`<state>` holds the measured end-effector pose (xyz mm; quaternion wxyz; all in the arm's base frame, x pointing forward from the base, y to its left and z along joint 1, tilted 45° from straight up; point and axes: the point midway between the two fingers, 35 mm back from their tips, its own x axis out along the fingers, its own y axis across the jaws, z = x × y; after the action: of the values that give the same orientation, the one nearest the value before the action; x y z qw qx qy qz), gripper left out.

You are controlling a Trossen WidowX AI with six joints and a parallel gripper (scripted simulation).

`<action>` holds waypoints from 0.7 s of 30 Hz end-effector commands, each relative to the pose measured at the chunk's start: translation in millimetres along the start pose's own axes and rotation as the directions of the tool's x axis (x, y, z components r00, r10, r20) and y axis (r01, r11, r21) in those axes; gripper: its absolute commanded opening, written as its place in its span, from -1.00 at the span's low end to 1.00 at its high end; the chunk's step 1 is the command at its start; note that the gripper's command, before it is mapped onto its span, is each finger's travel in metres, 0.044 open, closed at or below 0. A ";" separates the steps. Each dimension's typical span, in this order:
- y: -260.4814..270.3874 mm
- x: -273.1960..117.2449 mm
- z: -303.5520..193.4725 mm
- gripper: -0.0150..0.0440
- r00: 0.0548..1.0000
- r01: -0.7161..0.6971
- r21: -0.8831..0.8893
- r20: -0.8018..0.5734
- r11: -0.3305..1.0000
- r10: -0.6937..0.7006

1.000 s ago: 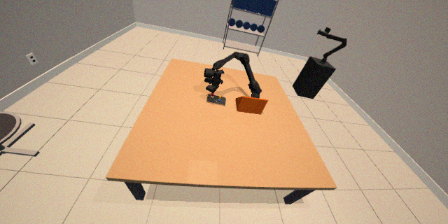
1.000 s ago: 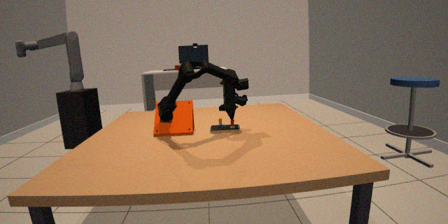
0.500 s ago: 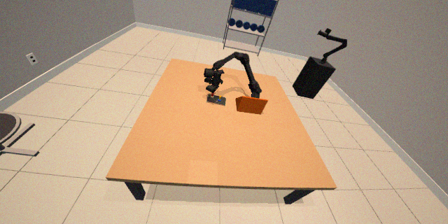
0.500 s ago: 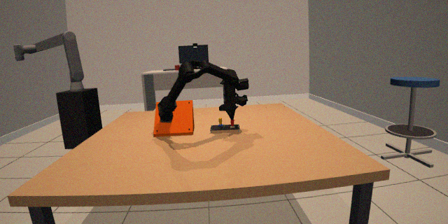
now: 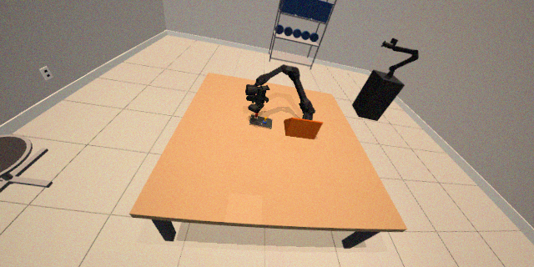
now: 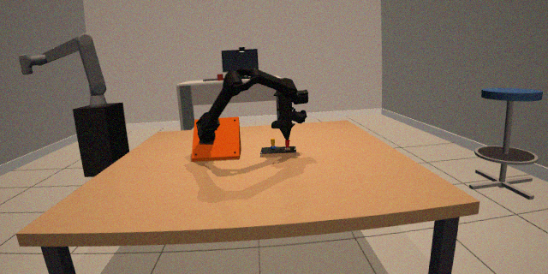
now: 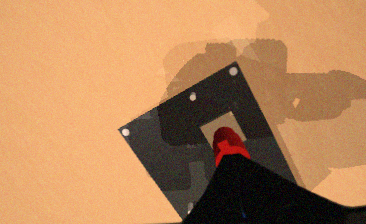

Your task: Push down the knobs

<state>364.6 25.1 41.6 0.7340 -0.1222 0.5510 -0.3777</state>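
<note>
The dark circuit board (image 5: 268,125) (image 6: 265,151) (image 7: 149,150) stands low on the table. A red knob (image 6: 288,143) (image 7: 226,137) stands upright over the board's pale square potentiometer (image 7: 212,127). A yellow knob (image 5: 265,118) (image 6: 272,141) stands over a blue part near the board's middle; the gripper hides it in the wrist view. My gripper (image 5: 256,113) (image 6: 287,138) (image 7: 231,162) is shut with nothing between its fingers. Its tips are right at the top of the red knob, pointing down. Whether they press on it, and whether a gap is left under the knob, is too small to tell.
An orange slanted panel (image 5: 304,129) (image 6: 229,137) stands on the table (image 5: 267,175) (image 6: 257,210) beside the arm's base, on the yellow knob's side of the board. The arm arches over from there. A stool, shelves and a second arm stand away from the table.
</note>
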 end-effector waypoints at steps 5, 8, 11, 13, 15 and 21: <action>-0.3 -9.5 0.3 -0.49 1.000 0.008 0.004 -0.007 1.000 -0.008; -0.4 -14.0 0.2 -0.49 1.000 0.008 0.004 -0.007 1.000 -0.008; -0.8 -9.0 -0.4 -0.22 1.000 0.011 -0.002 -0.005 1.000 -0.011; -0.8 -9.0 -0.4 -0.05 1.000 0.011 -0.002 -0.005 1.000 -0.011; -0.8 -9.0 -0.4 0.13 1.000 0.011 -0.002 -0.005 1.000 -0.011; -7.4 -27.1 -48.7 0.67 1.000 -0.003 -0.005 -0.012 1.000 0.003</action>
<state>344.9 37.0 48.2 0.7308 -0.1195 0.5517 -0.3837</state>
